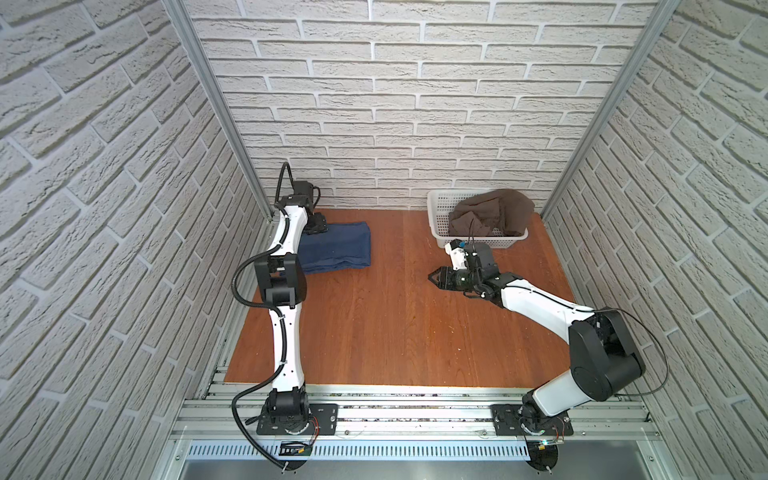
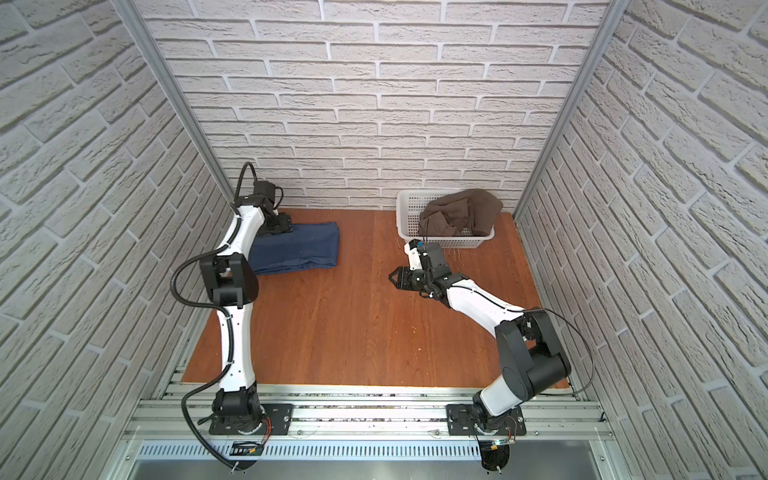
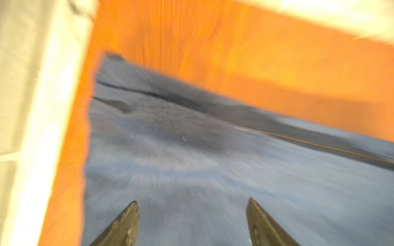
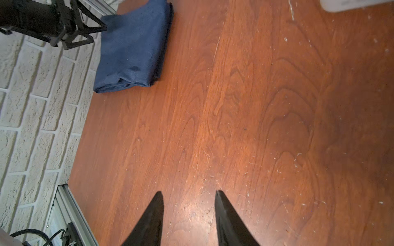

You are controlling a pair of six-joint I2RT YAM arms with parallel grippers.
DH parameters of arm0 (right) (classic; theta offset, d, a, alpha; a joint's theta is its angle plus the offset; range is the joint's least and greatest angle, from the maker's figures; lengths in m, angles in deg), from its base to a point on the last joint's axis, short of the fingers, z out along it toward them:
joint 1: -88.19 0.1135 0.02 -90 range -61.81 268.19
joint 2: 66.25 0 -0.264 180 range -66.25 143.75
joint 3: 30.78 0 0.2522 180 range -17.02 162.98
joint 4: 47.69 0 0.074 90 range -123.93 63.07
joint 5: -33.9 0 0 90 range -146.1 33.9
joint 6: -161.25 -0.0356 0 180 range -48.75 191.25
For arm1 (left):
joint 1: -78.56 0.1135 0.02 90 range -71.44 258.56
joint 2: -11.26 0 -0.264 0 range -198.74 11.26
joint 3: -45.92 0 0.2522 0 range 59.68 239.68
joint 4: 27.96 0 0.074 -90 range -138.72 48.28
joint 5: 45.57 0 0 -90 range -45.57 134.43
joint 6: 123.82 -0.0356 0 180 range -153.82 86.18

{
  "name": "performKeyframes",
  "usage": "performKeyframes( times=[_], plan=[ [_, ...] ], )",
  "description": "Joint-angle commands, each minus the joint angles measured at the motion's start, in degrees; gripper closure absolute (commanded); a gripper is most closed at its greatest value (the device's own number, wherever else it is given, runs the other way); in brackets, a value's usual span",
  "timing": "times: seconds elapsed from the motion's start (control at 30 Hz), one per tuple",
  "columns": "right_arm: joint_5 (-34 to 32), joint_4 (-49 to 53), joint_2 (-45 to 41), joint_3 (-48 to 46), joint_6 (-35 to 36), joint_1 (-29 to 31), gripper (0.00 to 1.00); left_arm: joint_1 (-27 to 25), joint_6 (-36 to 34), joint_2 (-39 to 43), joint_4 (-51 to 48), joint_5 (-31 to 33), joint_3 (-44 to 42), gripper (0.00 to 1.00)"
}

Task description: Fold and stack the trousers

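The trousers [image 1: 340,249] [image 2: 303,249] lie folded into a flat dark blue denim bundle at the back left of the wooden table. My left gripper [image 1: 318,226] [image 2: 284,224] hovers over their far left corner. In the blurred left wrist view its jaws [image 3: 193,201] stand wide open above the denim [image 3: 191,159], with nothing between them. My right gripper [image 1: 432,277] [image 2: 392,276] is right of the table's middle, pointing left. It is open [image 4: 188,192] over bare wood and holds nothing. The right wrist view also shows the trousers [image 4: 132,49] and the left gripper [image 4: 99,34].
A white plastic basket [image 1: 436,216] [image 2: 405,216] stands at the back right, just behind the right wrist, with a crumpled brown garment [image 1: 494,212] [image 2: 461,212] in it. Brick-patterned walls close in the table on three sides. An aluminium rail runs along the front edge.
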Motion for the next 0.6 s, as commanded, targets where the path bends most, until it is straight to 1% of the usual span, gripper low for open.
performKeyframes(
  times=[0.0,0.03,0.1,0.17,0.2,0.3,0.37,0.43,0.5,0.57],
  plan=[
    [-3.63,0.58,-6.6,-1.85,2.1,0.37,0.58,-3.73,-2.6,17.99,12.84,2.72,-8.91,0.2],
    [-4.91,1.36,-8.11,-2.36,2.92,0.36,0.57,-4.46,-2.73,22.23,15.26,3.45,-13.45,0.2],
    [-9.56,3.43,-12.02,-3.57,4.87,0.28,0.56,-5.92,-2.48,33.01,22.54,5.34,-26.28,0.19],
    [-16.92,4.4,-16.17,-5.41,5.43,0.12,0.55,-7.21,-1.63,44.22,32.0,8.19,-40.94,0.19],
    [-21.29,4.16,-18.69,-6.83,5.73,-0.11,0.54,-7.67,-1.08,50.42,37.77,9.74,-48.85,0.03],
    [-33.1,-0.22,-26.1,-12.58,7.5,-0.49,0.51,-8.31,-0.87,65.4,50.25,14.23,-68.59,0.02],
    [-39.52,-6.16,-30.56,-17.3,10.66,-0.61,0.5,-8.08,-0.82,72.09,53.51,18.28,-77.63,0.02],
    [-45.36,-11.79,-32.92,-20.98,14.39,-0.74,0.47,-7.17,-0.06,76.48,53.04,20.57,-83.42,0.02],
    [-50.44,-15.25,-32.26,-22.41,18.3,-1.57,0.44,-6.29,0.87,79.1,51.95,22.97,-88.08,0.02],
    [-53.62,-17.04,-29.8,-22.62,21.34,-2.95,0.42,-5.46,1.36,80.77,52.95,25.02,-92.41,0.02]
  ],
)
